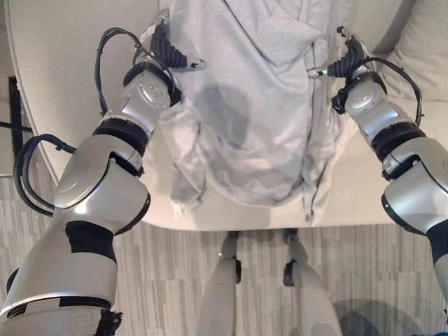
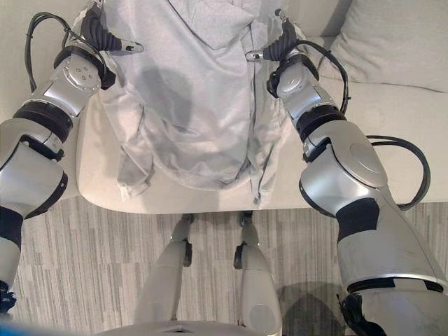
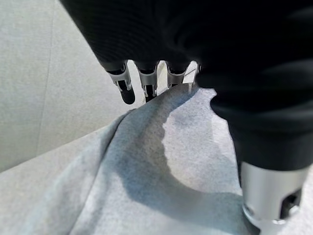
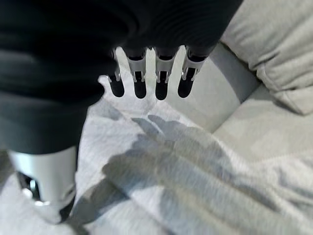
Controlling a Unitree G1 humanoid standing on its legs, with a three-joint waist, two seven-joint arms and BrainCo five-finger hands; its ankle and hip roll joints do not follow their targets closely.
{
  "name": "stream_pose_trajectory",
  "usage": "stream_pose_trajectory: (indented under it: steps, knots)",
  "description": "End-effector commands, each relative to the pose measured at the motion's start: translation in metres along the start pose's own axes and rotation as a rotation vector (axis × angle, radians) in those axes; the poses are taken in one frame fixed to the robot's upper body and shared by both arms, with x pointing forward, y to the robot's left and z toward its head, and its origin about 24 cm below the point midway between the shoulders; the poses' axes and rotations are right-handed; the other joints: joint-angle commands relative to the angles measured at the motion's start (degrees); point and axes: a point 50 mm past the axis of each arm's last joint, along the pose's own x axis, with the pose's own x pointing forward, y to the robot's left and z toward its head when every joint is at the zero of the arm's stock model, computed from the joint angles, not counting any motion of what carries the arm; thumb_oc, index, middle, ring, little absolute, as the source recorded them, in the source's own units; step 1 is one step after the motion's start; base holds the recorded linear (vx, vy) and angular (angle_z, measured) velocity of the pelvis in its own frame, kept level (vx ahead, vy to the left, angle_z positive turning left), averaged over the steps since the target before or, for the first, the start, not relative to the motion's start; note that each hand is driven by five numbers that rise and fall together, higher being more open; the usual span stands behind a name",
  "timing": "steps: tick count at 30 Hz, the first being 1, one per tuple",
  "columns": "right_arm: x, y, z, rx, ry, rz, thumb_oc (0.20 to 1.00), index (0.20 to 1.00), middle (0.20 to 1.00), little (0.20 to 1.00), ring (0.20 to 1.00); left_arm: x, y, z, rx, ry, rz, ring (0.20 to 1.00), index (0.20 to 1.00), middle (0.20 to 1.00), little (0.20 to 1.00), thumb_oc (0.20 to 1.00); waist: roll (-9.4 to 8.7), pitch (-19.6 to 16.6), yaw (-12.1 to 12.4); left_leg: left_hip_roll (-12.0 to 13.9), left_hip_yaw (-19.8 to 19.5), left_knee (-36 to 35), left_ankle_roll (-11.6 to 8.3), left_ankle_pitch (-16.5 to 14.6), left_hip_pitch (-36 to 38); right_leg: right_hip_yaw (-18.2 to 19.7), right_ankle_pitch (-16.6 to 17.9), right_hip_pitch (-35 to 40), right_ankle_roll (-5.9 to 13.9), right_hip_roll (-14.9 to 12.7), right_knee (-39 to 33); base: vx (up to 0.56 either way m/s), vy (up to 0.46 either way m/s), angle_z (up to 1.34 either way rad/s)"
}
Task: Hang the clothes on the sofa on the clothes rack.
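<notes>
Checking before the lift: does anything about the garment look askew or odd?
The grey hoodie lies rumpled on the sofa, its hem and sleeves lying just short of the seat's front edge. Both hands, left hand and right hand, sit at its shoulders.

cream sofa [image 1: 56, 84], grey hoodie [image 1: 259, 112], cushion [image 2: 392, 42]

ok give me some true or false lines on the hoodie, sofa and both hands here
1. A grey hoodie lies on the sofa. True.
2. The hoodie hangs on a rack. False: it lies on the seat.
3. The left hand is at the hoodie's shoulder. True.
4. The right hand rests on the floor. False: it is at the hoodie's other shoulder.
5. A cushion sits beside the right arm. True.
</notes>
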Motion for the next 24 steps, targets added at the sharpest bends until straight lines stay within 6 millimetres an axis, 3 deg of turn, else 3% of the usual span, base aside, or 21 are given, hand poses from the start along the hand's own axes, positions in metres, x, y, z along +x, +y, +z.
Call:
stream_pose_trajectory:
  steps: [1, 10, 19, 20, 21, 22, 23, 24]
  knots:
    - [0.011, -0.046, 0.046, 0.045, -0.115, -0.111, 1.000, 1.000, 1.000, 1.000, 1.000, 0.020, 0.052, 0.062, -0.048, -0.166, 0.139, 1.000, 1.000, 1.000, 1.000, 1.000, -1.03, 4.0, 1.1, -1.6, -0.7, -1.7, -2.37, 0.8, 0.8, 2.2, 1.5, 0.1, 6.83, -3.6, 0.6, 0.00, 0.000, 0.00]
    - [0.011, -0.043, 0.045, 0.165, -0.097, -0.064, 1.000, 1.000, 1.000, 1.000, 1.000, 0.020, 0.045, 0.074, -0.073, -0.202, 0.104, 1.000, 1.000, 1.000, 1.000, 1.000, -0.33, 3.9, 2.4, -1.9, -1.4, -1.7, -2.38, 1.1, 0.3, 1.6, 1.4, 0.0, 6.84, -3.7, 0.6, 0.00, -0.003, 0.02]
    - [0.013, -0.049, 0.043, 0.171, -0.059, -0.081, 1.000, 1.000, 1.000, 1.000, 1.000, 0.020, 0.035, 0.088, -0.083, -0.240, 0.075, 1.000, 1.000, 1.000, 1.000, 1.000, 0.20, 4.2, 3.6, -2.2, -2.0, -1.7, -2.49, 1.4, 0.0, 1.0, 1.4, 0.1, 6.86, -3.8, 0.6, 0.00, 0.001, 0.05]
    - [0.012, -0.048, 0.043, 0.177, -0.057, -0.078, 0.671, 0.671, 0.671, 0.671, 0.671, 0.019, 0.033, 0.091, -0.086, -0.246, 0.072, 1.000, 1.000, 1.000, 1.000, 1.000, 0.30, 4.2, 3.7, -2.2, -2.1, -1.7, -2.53, 1.5, 0.0, 0.9, 1.4, 0.1, 6.89, -3.8, 0.6, 0.00, 0.000, 0.00]
    - [0.012, -0.048, 0.043, 0.177, -0.057, -0.078, 0.533, 0.533, 0.533, 0.533, 0.533, 0.019, 0.033, 0.091, -0.086, -0.246, 0.072, 1.000, 1.000, 1.000, 1.000, 1.000, 0.30, 4.2, 3.7, -2.2, -2.1, -1.7, -2.53, 1.5, 0.0, 0.9, 1.4, 0.1, 6.89, -3.8, 0.6, 0.00, 0.000, 0.00]
    - [0.012, -0.045, 0.044, 0.186, -0.064, -0.068, 0.351, 0.351, 0.351, 0.351, 0.351, 0.019, 0.033, 0.093, -0.089, -0.252, 0.070, 0.824, 0.824, 0.824, 0.824, 0.824, 0.39, 4.2, 3.8, -2.3, -2.2, -1.7, -2.51, 1.5, 0.1, 0.9, 1.5, 0.1, 6.86, -3.9, 0.6, 0.00, 0.000, 0.00]
    - [0.012, -0.044, 0.045, 0.192, -0.068, -0.064, 0.200, 0.200, 0.200, 0.200, 0.200, 0.019, 0.033, 0.093, -0.092, -0.252, 0.070, 0.407, 0.407, 0.407, 0.407, 0.407, 0.39, 4.2, 3.8, -2.3, -2.2, -1.7, -2.51, 1.5, 0.1, 1.0, 1.5, 0.1, 6.85, -3.9, 0.6, 0.00, 0.000, 0.00]
    - [0.012, -0.042, 0.046, 0.198, -0.076, -0.058, 0.200, 0.200, 0.200, 0.200, 0.200, 0.019, 0.033, 0.093, -0.095, -0.253, 0.071, 0.200, 0.200, 0.200, 0.200, 0.200, 0.40, 4.1, 3.8, -2.3, -2.2, -1.7, -2.53, 1.4, 0.2, 0.9, 1.4, 0.2, 6.86, -3.9, 0.6, 0.00, 0.000, 0.00]
